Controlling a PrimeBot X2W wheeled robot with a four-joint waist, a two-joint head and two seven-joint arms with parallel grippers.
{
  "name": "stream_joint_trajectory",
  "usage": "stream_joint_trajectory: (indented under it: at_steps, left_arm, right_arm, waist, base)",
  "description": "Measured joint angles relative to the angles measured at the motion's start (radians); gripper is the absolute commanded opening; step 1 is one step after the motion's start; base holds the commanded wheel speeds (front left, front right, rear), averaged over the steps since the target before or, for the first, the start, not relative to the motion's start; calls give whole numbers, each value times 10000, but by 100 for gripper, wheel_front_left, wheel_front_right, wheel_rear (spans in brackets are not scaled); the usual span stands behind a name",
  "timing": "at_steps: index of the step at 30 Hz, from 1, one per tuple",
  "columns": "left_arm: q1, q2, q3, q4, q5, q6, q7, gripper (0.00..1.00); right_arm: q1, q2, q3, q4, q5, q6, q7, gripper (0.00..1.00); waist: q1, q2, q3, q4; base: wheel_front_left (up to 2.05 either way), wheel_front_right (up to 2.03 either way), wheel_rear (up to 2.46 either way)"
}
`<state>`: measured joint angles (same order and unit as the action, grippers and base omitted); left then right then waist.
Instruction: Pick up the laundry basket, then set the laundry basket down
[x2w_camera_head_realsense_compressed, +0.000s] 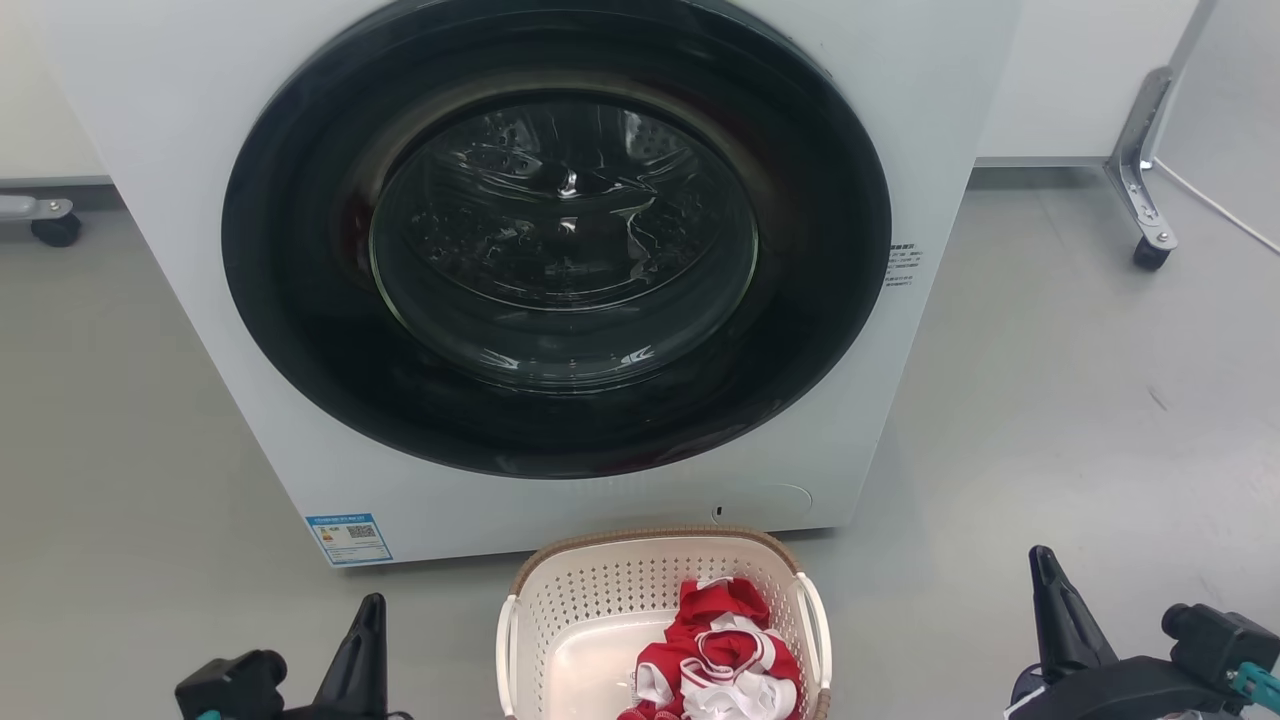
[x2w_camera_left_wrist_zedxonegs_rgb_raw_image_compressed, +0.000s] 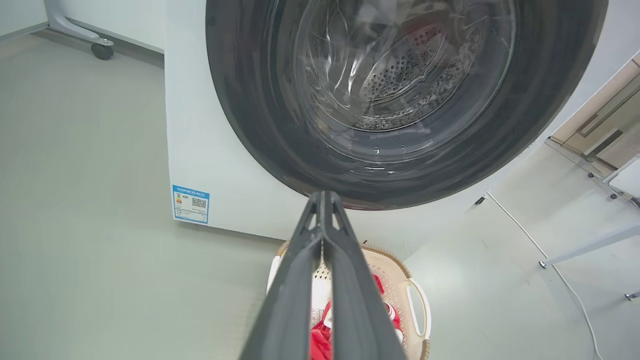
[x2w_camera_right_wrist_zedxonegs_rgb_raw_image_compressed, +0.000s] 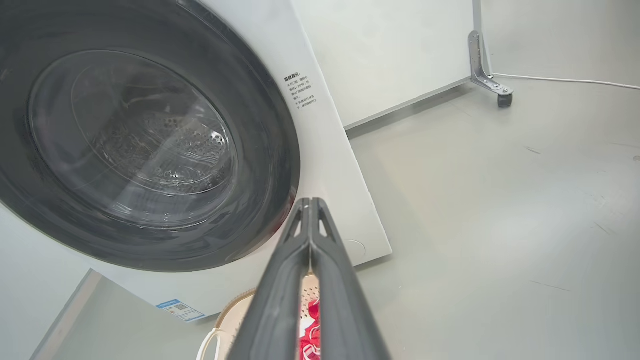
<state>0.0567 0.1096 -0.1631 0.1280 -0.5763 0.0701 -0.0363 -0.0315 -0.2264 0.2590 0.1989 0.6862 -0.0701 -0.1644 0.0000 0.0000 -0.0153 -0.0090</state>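
We see the laundry basket (x2w_camera_head_realsense_compressed: 600, 600) on the floor (x2w_camera_head_realsense_compressed: 1050, 420) just before the washing machine (x2w_camera_head_realsense_compressed: 180, 250), with red-and-white clothes (x2w_camera_head_realsense_compressed: 720, 650) inside. The left end effector (x2w_camera_left_wrist_zedxonegs_rgb_raw_image_compressed: 324, 198) and right end effector (x2w_camera_right_wrist_zedxonegs_rgb_raw_image_compressed: 310, 202) flank it without touching, fingers pressed together, holding nothing.

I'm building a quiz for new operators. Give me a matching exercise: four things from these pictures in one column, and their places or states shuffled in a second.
1 laundry basket
2 washing machine door
3 left gripper
4 blue label

a shut, holding nothing
b closed, dark glass
c on the floor, red and white clothes inside
d stuck low on the washing machine front

Pairs: 1-c, 2-b, 3-a, 4-d
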Motion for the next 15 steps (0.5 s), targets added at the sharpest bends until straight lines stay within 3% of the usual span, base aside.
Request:
stream_joint_trajectory:
  at_steps: [15]
  left_arm:
    - [-304, -138, 560, 328, -2259, -385, 347, 0]
  right_arm:
    - [-62, 401, -851, 207, 1973, 366, 637, 0]
  waist:
    - [0, 0, 36, 20]
  base:
    - [0, 0, 0]
